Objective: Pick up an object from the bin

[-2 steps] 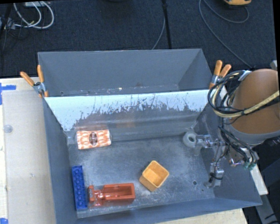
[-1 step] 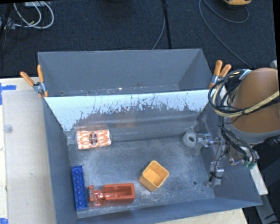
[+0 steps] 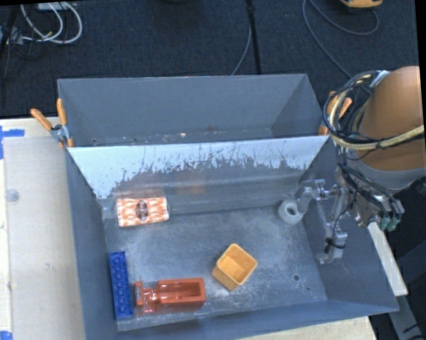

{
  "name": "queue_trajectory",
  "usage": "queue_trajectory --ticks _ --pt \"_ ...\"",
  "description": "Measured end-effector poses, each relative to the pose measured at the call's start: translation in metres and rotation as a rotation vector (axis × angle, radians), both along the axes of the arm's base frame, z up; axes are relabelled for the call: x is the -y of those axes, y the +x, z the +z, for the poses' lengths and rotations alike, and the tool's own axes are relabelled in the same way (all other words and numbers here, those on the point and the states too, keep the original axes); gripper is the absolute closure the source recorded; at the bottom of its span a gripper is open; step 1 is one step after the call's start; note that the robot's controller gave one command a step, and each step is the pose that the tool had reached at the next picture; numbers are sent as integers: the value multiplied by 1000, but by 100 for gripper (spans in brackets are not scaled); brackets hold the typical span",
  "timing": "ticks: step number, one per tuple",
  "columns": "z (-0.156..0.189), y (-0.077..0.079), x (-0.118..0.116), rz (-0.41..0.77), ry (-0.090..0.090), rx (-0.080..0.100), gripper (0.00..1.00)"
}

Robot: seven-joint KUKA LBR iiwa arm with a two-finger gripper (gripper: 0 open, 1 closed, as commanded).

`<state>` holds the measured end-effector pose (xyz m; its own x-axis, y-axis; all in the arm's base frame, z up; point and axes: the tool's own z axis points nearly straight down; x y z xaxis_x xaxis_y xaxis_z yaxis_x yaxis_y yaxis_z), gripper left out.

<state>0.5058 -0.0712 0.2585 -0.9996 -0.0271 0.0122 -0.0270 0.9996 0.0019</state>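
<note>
**At the bin's right wall: gripper low, nothing picked yet**

Gripper (image 3: pixel 325 224) sits close to the right wall of the bin (image 3: pixel 195 123), down near the floor. Jaw state: can't tell, the metalwork overlaps from this angle. No obj seen in the jaws.

Where things lie rel. to the jaws:
- White ring (image 3: pixel 289 210): just beside them on view-left, slightly toward the back wall. Touching or not, can't tell.
- Yellow cup (image 3: pixel 234 266): view-left and a bit toward the front, bare floor between.
- Red truck (image 3: pixel 170 294) and blue brick (image 3: pixel 120 284): well apart from the jaws, far view-left at the front. Brick is right beside the truck's far end.
- Striped orange car (image 3: pixel 142 210): also far view-left, further back.

Step, imo: approach/pre-grasp. No pick done, so the task is near its start.

Next move needs a target choice:
- Ring is closest, but it's small, low and near the wall, so little room. Needs a short shift view-left w/ jaws centred over it.
- Cup looks easier imo: it stands alone w/ an open rim to pinch. Needs a traverse view-left, jaws aligned across one cup wall, then descend and close.
</note>
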Motion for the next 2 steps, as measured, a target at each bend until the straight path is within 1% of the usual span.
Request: queue_trajectory --ticks 1,2 --pt "-25 -7 -39 -2 -1 14 0" --pt "-87 6 -57 18 1 3 0"
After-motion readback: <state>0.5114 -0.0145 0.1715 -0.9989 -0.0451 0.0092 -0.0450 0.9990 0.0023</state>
